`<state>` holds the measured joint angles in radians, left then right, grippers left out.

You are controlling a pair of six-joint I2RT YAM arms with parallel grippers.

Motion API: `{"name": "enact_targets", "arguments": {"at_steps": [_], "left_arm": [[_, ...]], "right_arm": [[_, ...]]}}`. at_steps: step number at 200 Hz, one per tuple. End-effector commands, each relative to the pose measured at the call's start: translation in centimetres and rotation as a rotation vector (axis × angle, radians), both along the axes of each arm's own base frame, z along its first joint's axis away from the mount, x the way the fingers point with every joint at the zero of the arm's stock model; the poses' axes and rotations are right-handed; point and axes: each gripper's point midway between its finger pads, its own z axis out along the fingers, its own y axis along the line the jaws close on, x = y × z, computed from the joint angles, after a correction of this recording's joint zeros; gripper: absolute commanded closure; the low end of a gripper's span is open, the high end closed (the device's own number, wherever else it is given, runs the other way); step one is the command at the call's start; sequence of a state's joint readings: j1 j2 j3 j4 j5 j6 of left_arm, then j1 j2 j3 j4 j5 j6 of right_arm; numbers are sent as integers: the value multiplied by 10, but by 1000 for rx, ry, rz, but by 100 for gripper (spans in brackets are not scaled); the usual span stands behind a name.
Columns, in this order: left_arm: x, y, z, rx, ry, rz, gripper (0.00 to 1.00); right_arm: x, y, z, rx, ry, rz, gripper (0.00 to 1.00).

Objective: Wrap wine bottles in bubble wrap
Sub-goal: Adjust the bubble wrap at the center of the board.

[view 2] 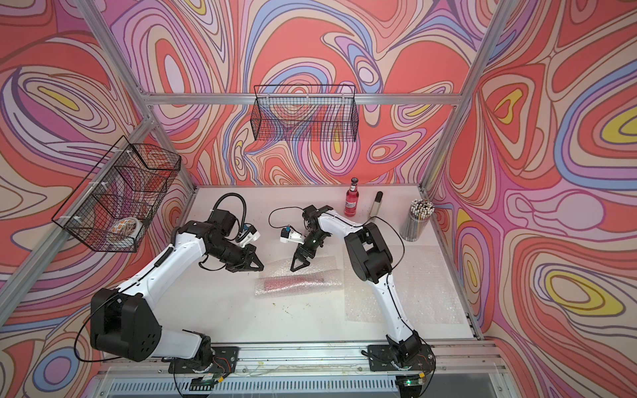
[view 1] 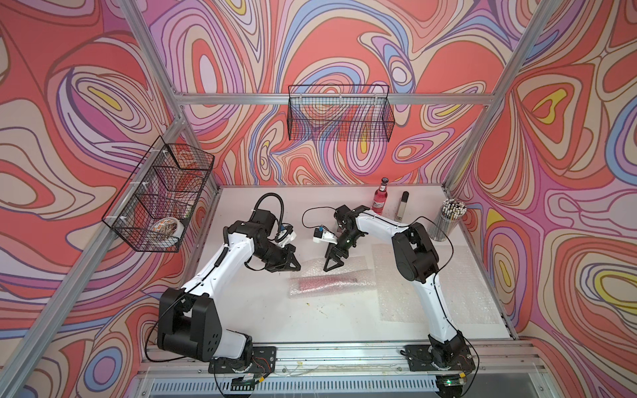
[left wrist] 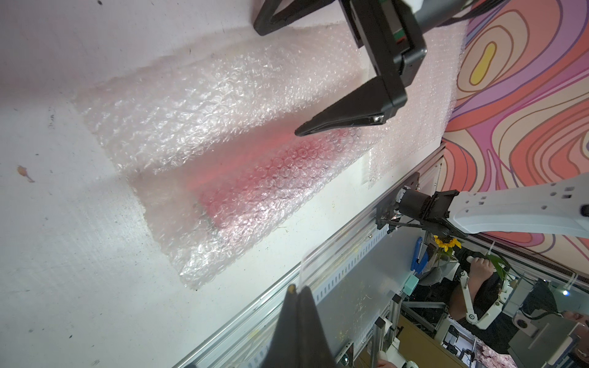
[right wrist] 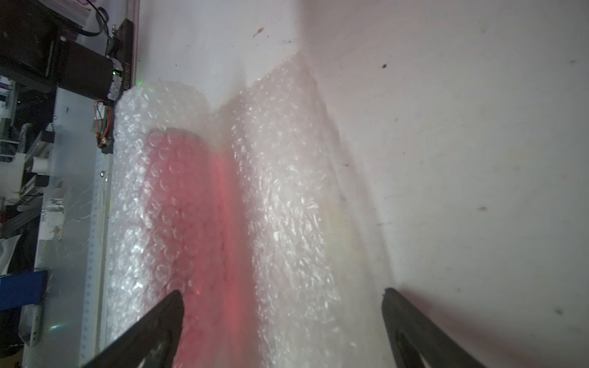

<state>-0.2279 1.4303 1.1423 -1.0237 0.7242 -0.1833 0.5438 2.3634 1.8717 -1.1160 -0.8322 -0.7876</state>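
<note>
Your right gripper has its fingers spread wide and holds nothing. They hang just over a bubble wrap sheet, one above the roll and one past the edge of the loose flap. Inside that roll a wine bottle lies on its side in the middle of the white table, pink showing through the film. Your left gripper has its fingers pressed together, empty, near the bottle's base end and apparently clear of it. This first bottle looks only partly wrapped. The next move, I judge, is to pinch the flat flap and bring it over the roll. A second wine bottle stands upright at the back, and a second sheet lies flat beside the right arm.
</note>
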Motion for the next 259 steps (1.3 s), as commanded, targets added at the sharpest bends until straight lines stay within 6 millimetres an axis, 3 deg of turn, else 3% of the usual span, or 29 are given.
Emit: {"name": "enact_targets", "arguments": {"at_steps": [1, 45, 147, 207, 259], "left_arm": [[-5, 4, -1, 15, 21, -12, 100], [-6, 4, -2, 16, 31, -16, 100], [-4, 4, -5, 23, 34, -23, 100], [-3, 4, -5, 23, 34, -25, 100], [-1, 3, -6, 23, 35, -25, 100]], "right_arm": [[-22, -5, -7, -5, 116, 31, 2], [-35, 0, -1, 12, 124, 75, 2], [-55, 9, 42, 80, -38, 80, 8], [-67, 10, 49, 60, -120, 77, 11], [-74, 10, 42, 5, -265, 70, 14]]}}
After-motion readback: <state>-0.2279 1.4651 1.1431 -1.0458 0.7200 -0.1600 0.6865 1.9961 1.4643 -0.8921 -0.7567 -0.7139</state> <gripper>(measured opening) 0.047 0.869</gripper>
